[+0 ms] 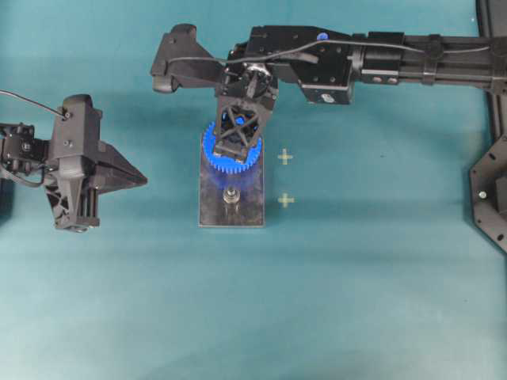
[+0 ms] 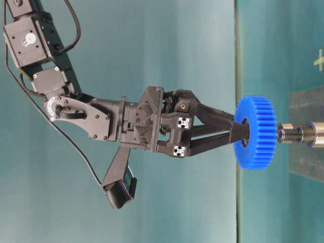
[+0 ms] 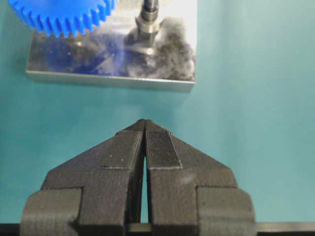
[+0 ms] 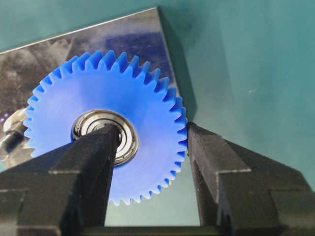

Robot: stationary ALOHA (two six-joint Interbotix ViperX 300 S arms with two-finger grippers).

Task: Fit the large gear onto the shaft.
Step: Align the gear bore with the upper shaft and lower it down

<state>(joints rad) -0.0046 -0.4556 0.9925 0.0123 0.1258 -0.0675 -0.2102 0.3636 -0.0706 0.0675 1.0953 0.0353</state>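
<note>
The large gear (image 1: pixel 230 154), bright blue with a metal bearing hub (image 4: pixel 104 135), hangs over the far end of the grey plate (image 1: pixel 231 214). My right gripper (image 1: pixel 238 138) is shut on it, with one finger in the hub bore and the other against the outer teeth (image 4: pixel 183 132). In the table-level view the gear (image 2: pixel 255 132) is held off the plate, just short of the tip of a shaft (image 2: pixel 293 134). One shaft (image 1: pixel 231 198) stands bare at the plate's near end; the other is hidden under the gear. My left gripper (image 1: pixel 142 180) is shut and empty, left of the plate.
Two pale cross marks (image 1: pixel 285 157) (image 1: pixel 285 200) lie on the teal mat right of the plate. A black frame (image 1: pixel 491 190) stands at the right edge. In the left wrist view the plate's front edge (image 3: pixel 113 78) lies ahead of my shut left fingers (image 3: pixel 160 147).
</note>
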